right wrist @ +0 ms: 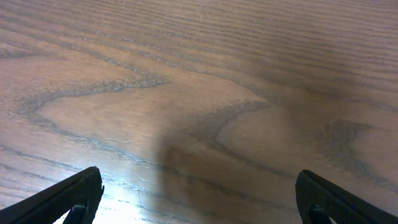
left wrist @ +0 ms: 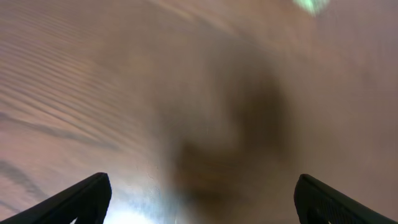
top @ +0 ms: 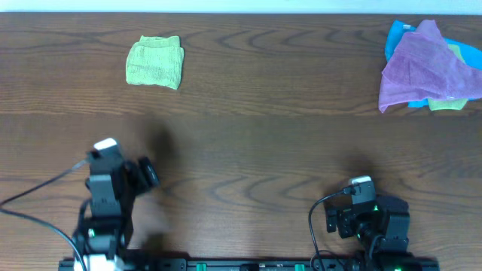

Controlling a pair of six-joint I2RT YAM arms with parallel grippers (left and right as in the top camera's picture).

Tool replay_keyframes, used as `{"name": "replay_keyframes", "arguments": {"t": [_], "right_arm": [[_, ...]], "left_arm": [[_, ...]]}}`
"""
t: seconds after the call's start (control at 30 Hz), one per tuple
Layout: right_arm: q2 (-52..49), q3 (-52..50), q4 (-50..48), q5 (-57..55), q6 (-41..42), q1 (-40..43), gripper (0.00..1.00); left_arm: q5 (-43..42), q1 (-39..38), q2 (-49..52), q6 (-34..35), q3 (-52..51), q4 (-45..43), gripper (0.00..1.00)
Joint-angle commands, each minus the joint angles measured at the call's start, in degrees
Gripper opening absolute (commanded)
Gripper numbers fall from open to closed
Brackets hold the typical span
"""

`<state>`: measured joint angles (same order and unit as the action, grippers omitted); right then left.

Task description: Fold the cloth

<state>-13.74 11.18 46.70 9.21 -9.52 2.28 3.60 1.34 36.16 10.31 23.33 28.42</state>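
The cloth point(top: 154, 62) lies far left on the counter point(top: 256, 143), looking already folded small. The left end effector point(left wrist: 202, 199) and right end effector point(right wrist: 199, 199) sit near, fingers apart, empty. Folding seems done; any tidying needs a far reach from the left arm.

From overhead, looks straight down on the whole table point(top: 241, 150), far edge up top. From each wrist, peers low, close at the same wood by the near edge.
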Motion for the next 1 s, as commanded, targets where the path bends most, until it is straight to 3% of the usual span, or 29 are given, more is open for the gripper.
{"name": "replay_keyframes", "arguments": {"t": [0.0,0.1,0.43,0.97], "right_arm": [[0.4,-0.6,0.1,0.0,-0.4,-0.8,0.99],[0.4,-0.6,0.1,0.0,-0.4,-0.8,0.99],[0.4,-0.6,0.1,0.0,-0.4,-0.8,0.99],[0.4,-0.6,0.1,0.0,-0.4,-0.8,0.99]], "left_arm": [[-7.2,0.1,-6.3,-12.7,-5.8,0.5,0.95],[-8.0,0.1,-11.4,-13.4,-9.1,2.0,0.95],[-7.7,0.1,-27.8,-13.3,-11.0,20.4,0.95],[-7.7,0.0,-35.8,-13.3,-12.3,20.2,0.95]]}}
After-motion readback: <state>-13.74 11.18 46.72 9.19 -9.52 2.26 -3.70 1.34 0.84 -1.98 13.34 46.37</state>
